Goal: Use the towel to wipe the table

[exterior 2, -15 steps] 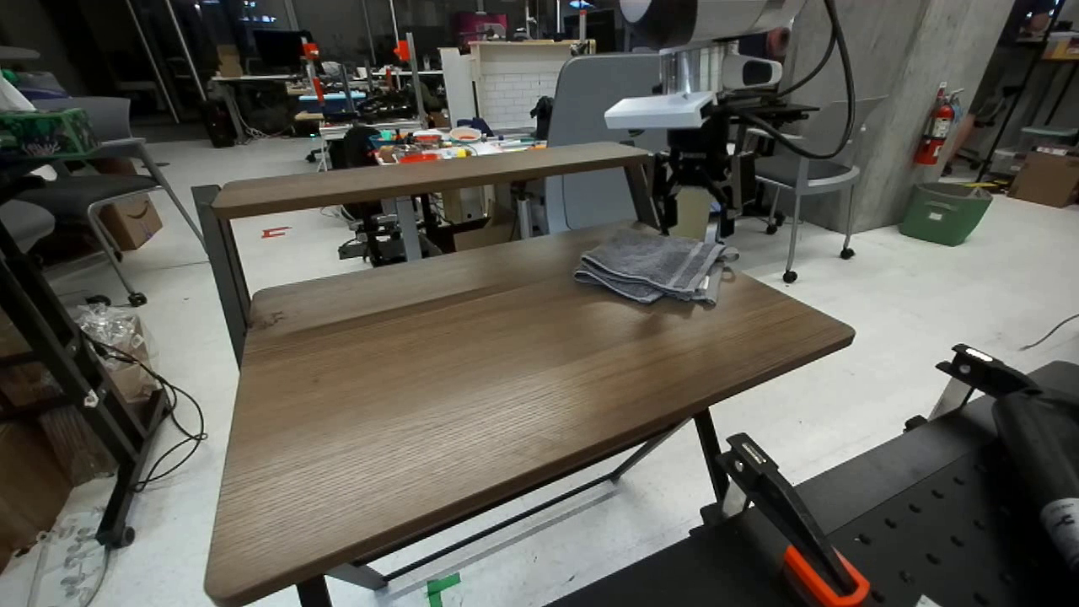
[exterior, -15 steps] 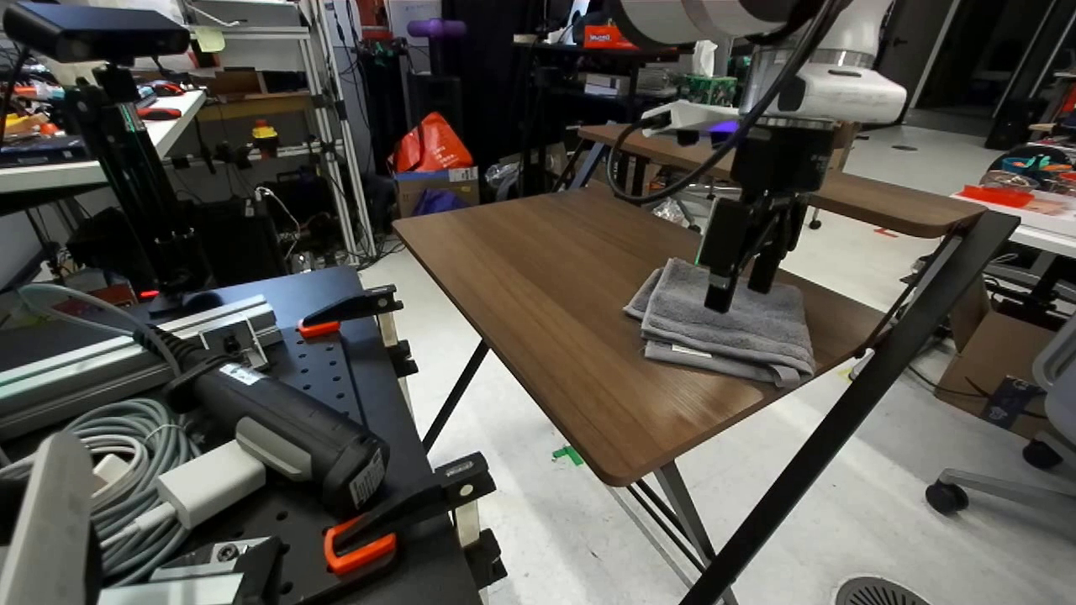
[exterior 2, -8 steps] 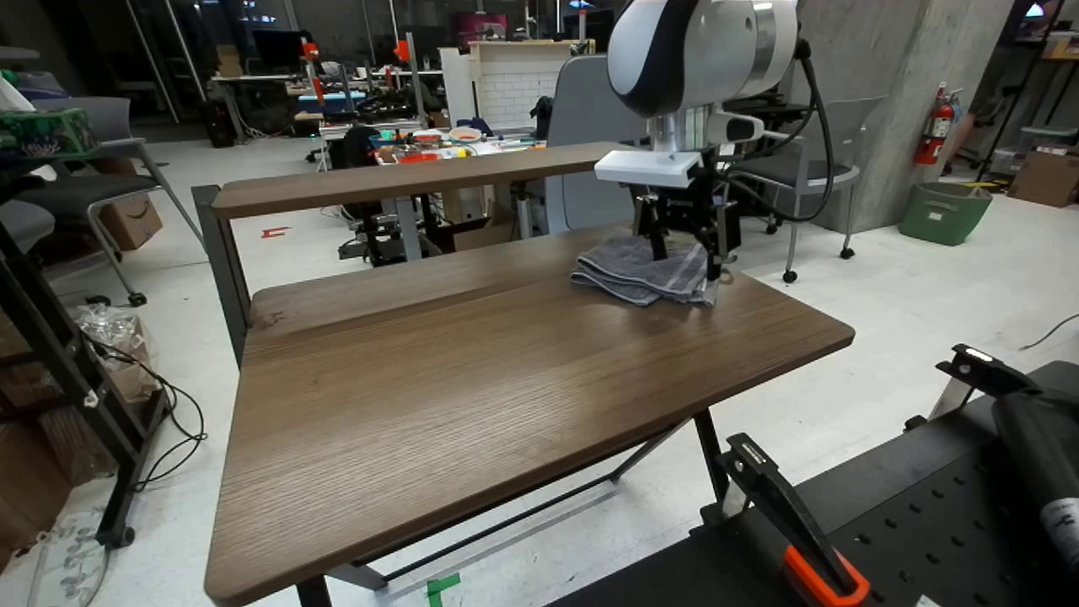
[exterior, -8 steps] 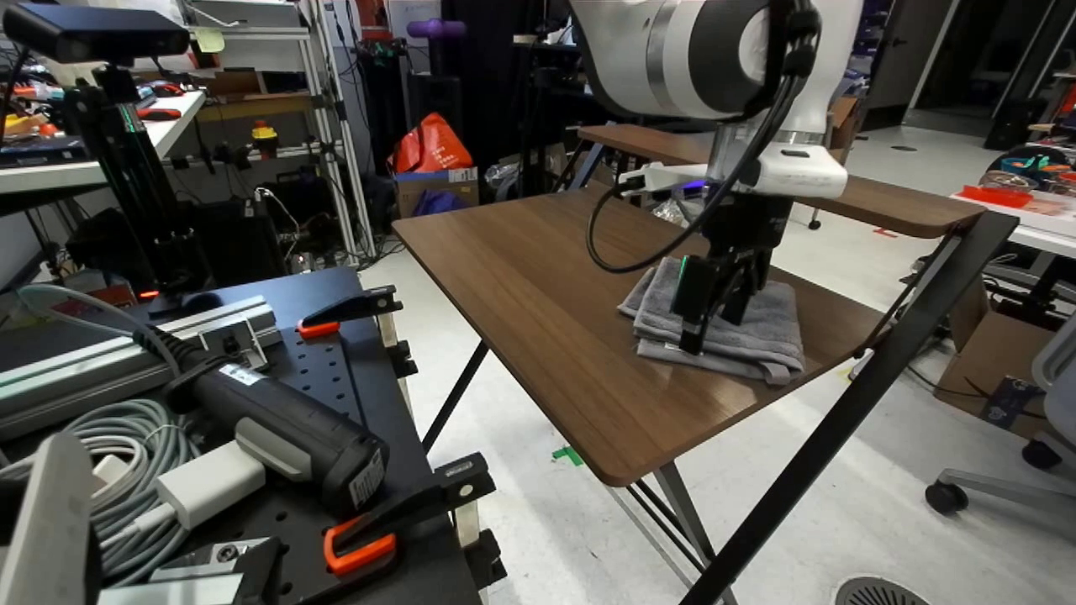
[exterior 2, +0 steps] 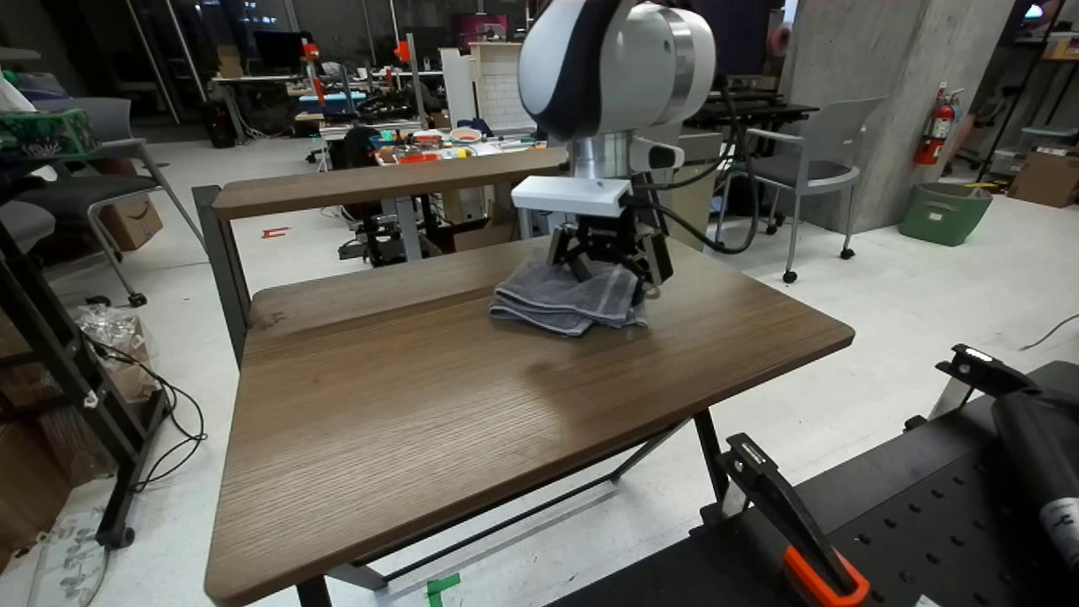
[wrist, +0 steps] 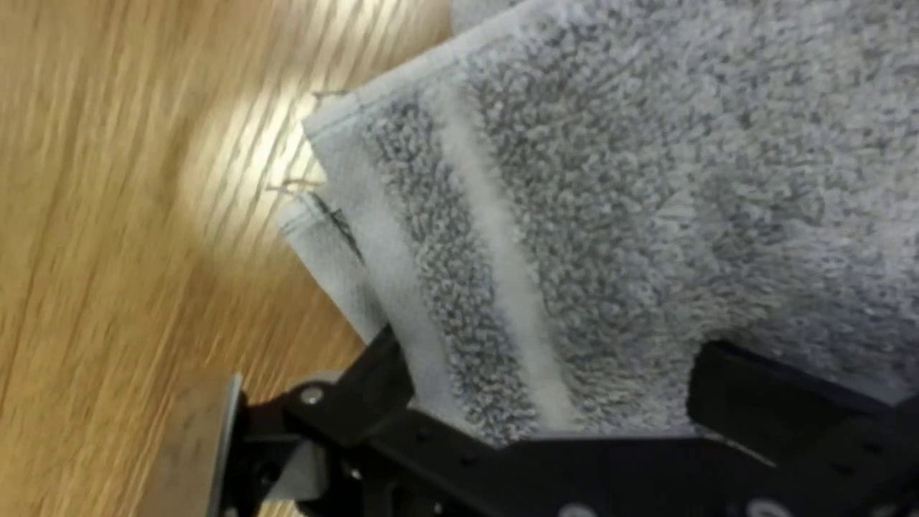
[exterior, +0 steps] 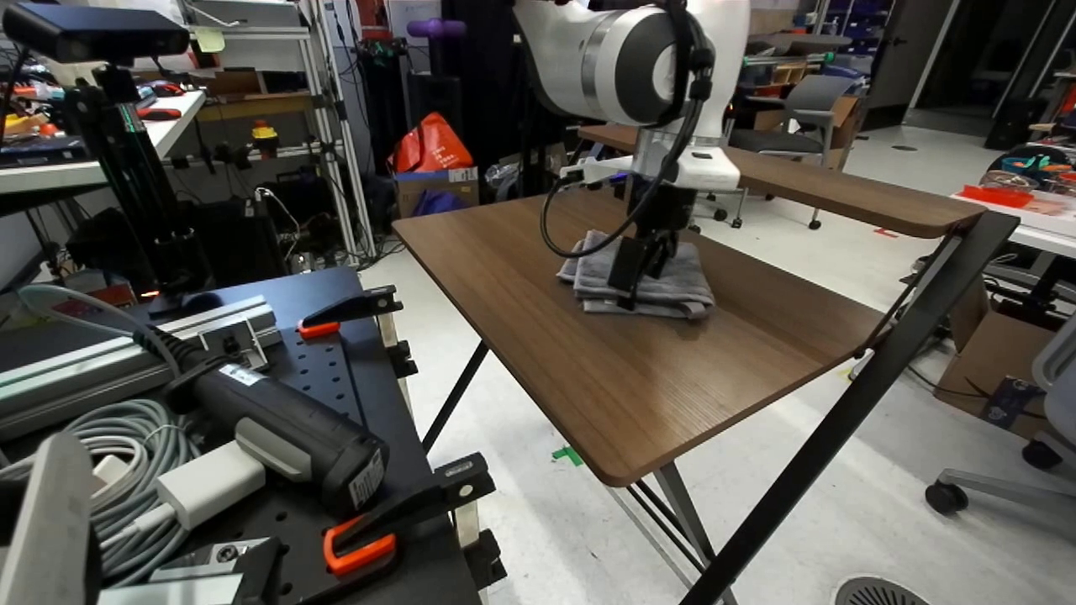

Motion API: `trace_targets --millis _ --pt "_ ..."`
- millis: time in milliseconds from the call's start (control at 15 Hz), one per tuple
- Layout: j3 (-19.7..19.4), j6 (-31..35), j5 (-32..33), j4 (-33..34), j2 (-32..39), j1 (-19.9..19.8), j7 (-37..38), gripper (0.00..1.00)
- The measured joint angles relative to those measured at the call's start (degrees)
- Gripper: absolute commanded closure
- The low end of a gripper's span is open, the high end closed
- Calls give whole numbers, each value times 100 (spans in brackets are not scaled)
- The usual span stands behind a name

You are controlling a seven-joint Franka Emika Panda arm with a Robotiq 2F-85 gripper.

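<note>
Pale glossy floor (exterior 2: 927, 295) surrounds the large rectangular table (exterior 2: 405, 421), dark brown and wood-grained with rounded corners; a raised, narrow brown wooden shelf (exterior 2: 405, 175) runs above one long edge. In an exterior view the grey folded terry towel (exterior 2: 552, 297) with lighter stripes lies right of centre, nearer the far edge under the shelf than the front edge. Wood extends beside it to the right edge, and a much broader stretch reaches the front edge and both left corners. The black two-fingered gripper (exterior 2: 612, 287) points down over the towel's right end, its fingers (wrist: 754, 413) spread wide: in the wrist view one sits at the hem, the other meets the terry, with the striped border lying between them. Above, the white-and-black jointed arm (exterior 2: 620, 72) hangs with its wrist roughly upright, a white rectangular block (exterior 2: 569, 196) jutting from its side
</note>
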State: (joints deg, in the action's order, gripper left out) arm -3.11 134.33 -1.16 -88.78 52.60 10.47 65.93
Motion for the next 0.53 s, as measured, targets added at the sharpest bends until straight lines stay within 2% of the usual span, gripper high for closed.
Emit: trace_targets --millis 267,533 --pt "207 -40 4 100 52 456 -209 0" --pt "249 -193 68 314 153 901 -312 0"
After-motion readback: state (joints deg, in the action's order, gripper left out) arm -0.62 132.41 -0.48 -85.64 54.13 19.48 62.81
